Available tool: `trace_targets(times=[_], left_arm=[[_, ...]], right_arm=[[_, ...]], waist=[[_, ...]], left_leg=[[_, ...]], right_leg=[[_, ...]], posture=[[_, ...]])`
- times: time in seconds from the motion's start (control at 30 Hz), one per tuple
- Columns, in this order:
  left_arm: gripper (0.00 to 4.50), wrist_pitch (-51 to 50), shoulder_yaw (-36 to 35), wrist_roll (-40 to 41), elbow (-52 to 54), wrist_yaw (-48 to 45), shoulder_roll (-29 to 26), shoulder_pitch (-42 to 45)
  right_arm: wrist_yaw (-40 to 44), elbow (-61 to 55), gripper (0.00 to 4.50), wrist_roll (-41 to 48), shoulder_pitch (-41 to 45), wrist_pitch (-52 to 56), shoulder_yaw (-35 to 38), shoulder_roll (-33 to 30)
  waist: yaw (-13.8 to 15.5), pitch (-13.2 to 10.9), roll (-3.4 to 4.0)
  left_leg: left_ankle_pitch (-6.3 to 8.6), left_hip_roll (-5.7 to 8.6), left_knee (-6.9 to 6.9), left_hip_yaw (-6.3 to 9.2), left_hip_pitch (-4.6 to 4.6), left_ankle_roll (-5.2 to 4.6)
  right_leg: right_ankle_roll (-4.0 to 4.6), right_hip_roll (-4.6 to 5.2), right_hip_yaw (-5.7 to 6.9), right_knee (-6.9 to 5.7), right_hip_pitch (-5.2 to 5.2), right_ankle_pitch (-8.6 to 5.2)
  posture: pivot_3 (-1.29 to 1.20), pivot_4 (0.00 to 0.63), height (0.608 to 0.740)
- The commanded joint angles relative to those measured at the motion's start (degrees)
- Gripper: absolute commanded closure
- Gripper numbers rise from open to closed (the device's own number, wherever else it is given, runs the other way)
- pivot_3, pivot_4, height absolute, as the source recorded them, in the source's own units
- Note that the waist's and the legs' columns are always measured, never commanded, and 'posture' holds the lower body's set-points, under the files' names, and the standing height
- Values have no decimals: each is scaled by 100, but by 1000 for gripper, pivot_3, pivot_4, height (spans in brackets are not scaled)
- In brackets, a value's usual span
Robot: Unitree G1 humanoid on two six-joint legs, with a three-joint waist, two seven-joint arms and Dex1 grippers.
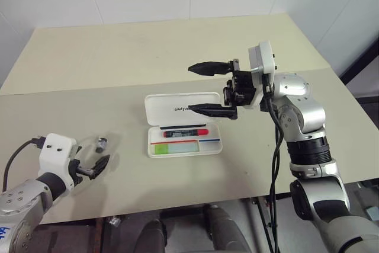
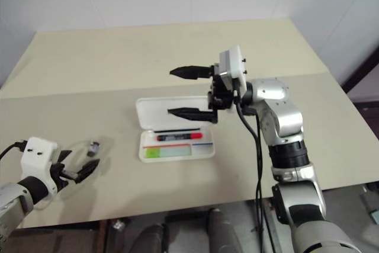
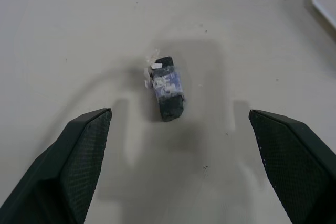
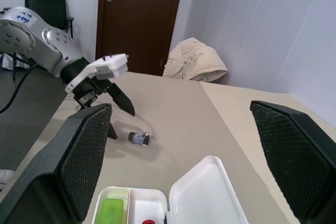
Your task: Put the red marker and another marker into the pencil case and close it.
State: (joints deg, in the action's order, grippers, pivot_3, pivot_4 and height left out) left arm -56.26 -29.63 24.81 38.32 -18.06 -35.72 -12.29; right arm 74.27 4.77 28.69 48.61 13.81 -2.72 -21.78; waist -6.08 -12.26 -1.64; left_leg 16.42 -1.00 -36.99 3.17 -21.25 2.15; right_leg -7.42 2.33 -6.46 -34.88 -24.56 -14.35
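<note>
The white pencil case point(image 1: 182, 109) lies open in the middle of the table, its lid laid back flat. The red marker point(image 1: 185, 131) rests in its tray. In front of it in the tray lies a flat piece point(image 1: 177, 147), pale with a lime-green end. My right gripper point(image 1: 190, 88) hangs open high above the table, pointing left, with nothing between its fingers. My left gripper point(image 1: 98, 155) is open low over the table at the front left, well away from the case, and it also appears in the right wrist view point(image 4: 113, 103).
A small dark block wrapped in tape point(image 3: 167, 88) lies on the table just ahead of the left gripper's fingers. The table's front edge point(image 1: 177, 205) runs some way in front of the case. A second table top point(image 1: 154, 45) adjoins behind.
</note>
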Motion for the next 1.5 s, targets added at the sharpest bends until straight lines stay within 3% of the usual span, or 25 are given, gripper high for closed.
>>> trace_targets(times=[0.03,0.37,0.47,0.83,1.1,1.37,1.5], left_arm=[[0,345,295,-286,-450,97,25,259],[0,656,766,-440,-1340,29,18,918],[601,574,824,-384,-1396,-7,41,966],[4062,549,853,-363,-1425,7,162,924],[4097,1267,965,-338,-1216,-755,-319,863],[4097,2882,675,-281,-1118,-2726,-1375,205],[4097,3396,584,-175,-1382,-3375,-1718,473]], right_arm=[[-93,-327,25,29,-13,-14,35,-103],[-124,-671,25,192,-240,85,141,-376],[-62,-755,0,283,-279,144,171,-468],[195,-637,0,331,-277,13,175,-669],[521,89,0,-55,-460,-768,218,-893],[558,704,0,-319,-561,-1348,284,-996],[442,656,0,-406,-759,-1386,388,-1216]], waist=[[15,0,1],[119,0,0],[128,1,0],[121,1,0],[130,1,-1],[123,-1,2],[152,-2,3]], left_leg=[[0,0,-1,0,1,0],[3,1,3,-2,0,4],[2,1,-3,-1,2,5],[2,2,-6,-1,11,4],[2,3,-3,-3,4,4],[8,-4,20,-17,-3,14],[8,-3,30,-19,-3,14]], right_leg=[[0,1,0,0,0,0],[-1,3,-1,5,0,0],[-2,2,-1,3,3,1],[0,0,-3,-4,8,1],[13,2,-3,11,8,-6],[13,3,-10,39,-1,-7],[26,7,-9,53,1,-14]], posture=[[0,150,740],[0,150,740],[0,150,740],[0,150,740],[0,150,740],[0,150,740],[0,150,740]])
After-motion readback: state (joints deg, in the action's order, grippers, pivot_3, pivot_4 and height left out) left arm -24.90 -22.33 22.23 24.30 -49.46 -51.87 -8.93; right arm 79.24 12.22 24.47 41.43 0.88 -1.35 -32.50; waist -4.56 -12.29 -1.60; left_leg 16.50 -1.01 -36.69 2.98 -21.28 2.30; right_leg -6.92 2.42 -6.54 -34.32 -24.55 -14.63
